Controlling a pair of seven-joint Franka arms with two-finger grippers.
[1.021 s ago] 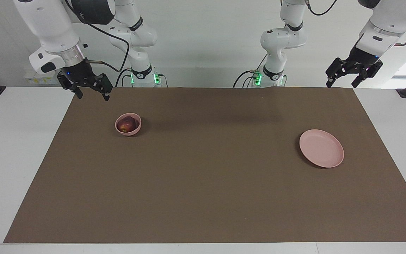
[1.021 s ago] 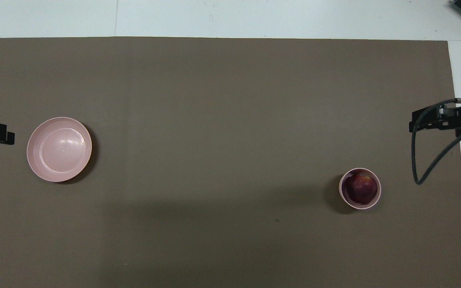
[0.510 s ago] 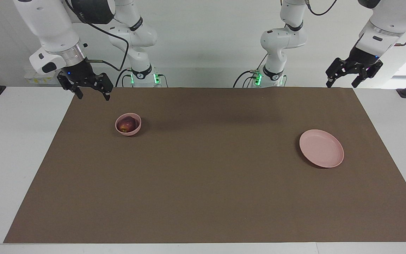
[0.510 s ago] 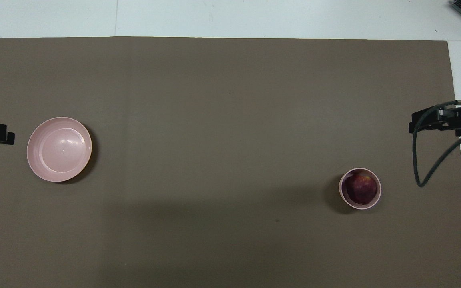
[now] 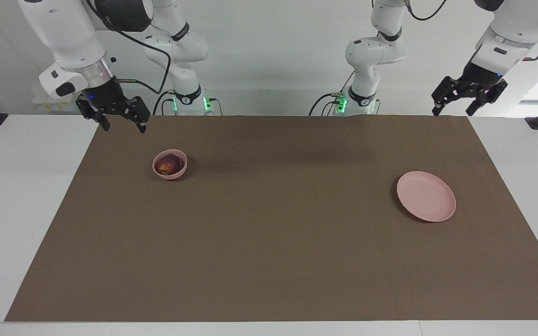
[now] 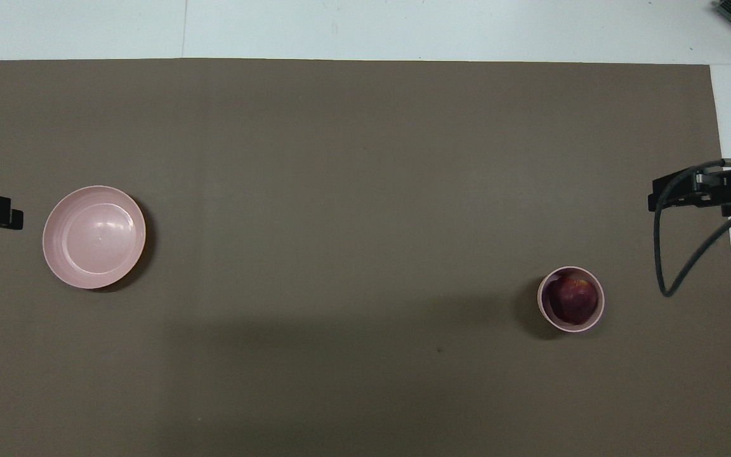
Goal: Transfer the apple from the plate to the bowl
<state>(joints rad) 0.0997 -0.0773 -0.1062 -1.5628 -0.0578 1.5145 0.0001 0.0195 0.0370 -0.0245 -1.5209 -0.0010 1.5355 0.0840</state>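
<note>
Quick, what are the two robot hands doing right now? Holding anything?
Left tool: open, empty, raised over the mat's edge near the plate.
Right tool: open, empty, raised near the bowl.

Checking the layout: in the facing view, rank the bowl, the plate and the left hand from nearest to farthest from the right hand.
1. Bowl, holding the apple, at the right arm's end, near the right hand.
2. Plate, at the left arm's end.
3. Left hand, raised over the mat's corner.

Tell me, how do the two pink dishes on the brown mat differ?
The plate is flat, wide and empty; the bowl is deep, much narrower, and holds the apple. The plate sits toward the left arm's end, the bowl toward the right arm's. Both are round and pale pink.
</note>
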